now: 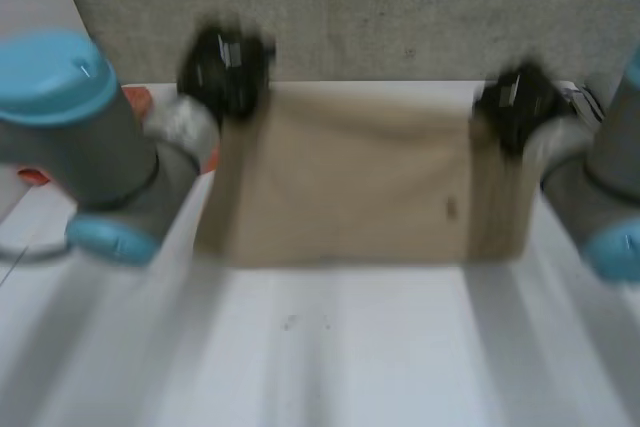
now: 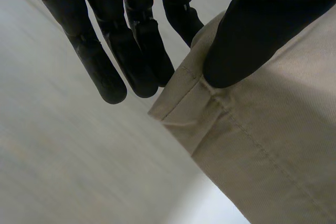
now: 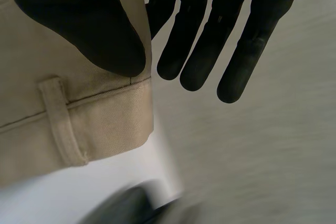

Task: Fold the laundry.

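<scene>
Beige trousers (image 1: 350, 177) hang spread between my two hands over the far half of the white table (image 1: 330, 347). My left hand (image 1: 225, 67) holds their upper left corner and my right hand (image 1: 515, 102) the upper right corner. In the left wrist view the thumb of my left hand (image 2: 247, 40) presses on a seamed corner of the trousers (image 2: 262, 145), with one finger behind the cloth and the others straight beside it. In the right wrist view my right hand (image 3: 89, 24) pinches the waistband edge (image 3: 105, 108) near a belt loop (image 3: 60, 119).
A grey wall (image 1: 400, 7) stands behind the table's far edge. An orange thing (image 1: 140, 99) lies at the far left, partly behind my left arm. A dark rounded thing (image 3: 126, 208) lies below the cloth in the right wrist view.
</scene>
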You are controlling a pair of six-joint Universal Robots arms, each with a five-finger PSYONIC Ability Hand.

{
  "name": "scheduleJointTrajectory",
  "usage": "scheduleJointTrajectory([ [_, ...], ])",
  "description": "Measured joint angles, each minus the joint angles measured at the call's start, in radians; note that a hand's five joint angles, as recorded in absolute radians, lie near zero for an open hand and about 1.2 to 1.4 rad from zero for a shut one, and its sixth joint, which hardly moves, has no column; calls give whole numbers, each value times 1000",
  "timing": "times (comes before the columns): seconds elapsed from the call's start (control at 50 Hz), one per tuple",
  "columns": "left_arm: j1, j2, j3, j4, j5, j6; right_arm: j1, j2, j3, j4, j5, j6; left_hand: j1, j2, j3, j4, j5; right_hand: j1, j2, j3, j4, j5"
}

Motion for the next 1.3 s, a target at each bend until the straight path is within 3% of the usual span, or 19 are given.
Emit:
scheduleJointTrajectory([
  [0.08,9,2,125,227,2,1,12,0,-181,-163,21,94,0,0,0,0,0,0,0,0,0,0],
  [0.18,27,18,178,357,4,-41,18,-26,-251,-332,24,164,0,0,0,0,9,0,0,0,0,1],
  [0.4,51,31,30,214,7,-145,26,34,-166,-391,3,175,0,0,1,0,9,0,0,0,0,3],
  [0.68,39,-119,-256,228,9,-155,28,240,27,-236,9,157,0,0,1,0,10,0,0,0,0,3],
  [0.78,34,-111,-355,224,8,-156,24,226,112,-158,8,144,0,0,1,0,10,0,0,0,0,3],
  [0.86,26,-16,-436,200,5,-154,22,131,195,-89,6,128,0,0,1,0,10,0,0,0,0,3],
  [0.98,-3,220,-557,19,5,-143,19,-73,322,77,3,55,0,1,1,0,10,0,0,0,0,3],
  [1.16,-69,457,-649,-572,7,-134,13,-295,551,437,-2,-152,0,3,1,0,10,0,0,0,0,3],
  [1.28,-105,449,-641,-672,5,-133,13,-316,611,447,-4,-185,-6,-9,-4,-5,7,0,0,0,0,3],
  [1.3,-107,440,-635,-657,4,-133,13,-314,616,433,-4,-184,-166,-192,-170,-175,-145,0,0,0,0,3],
])
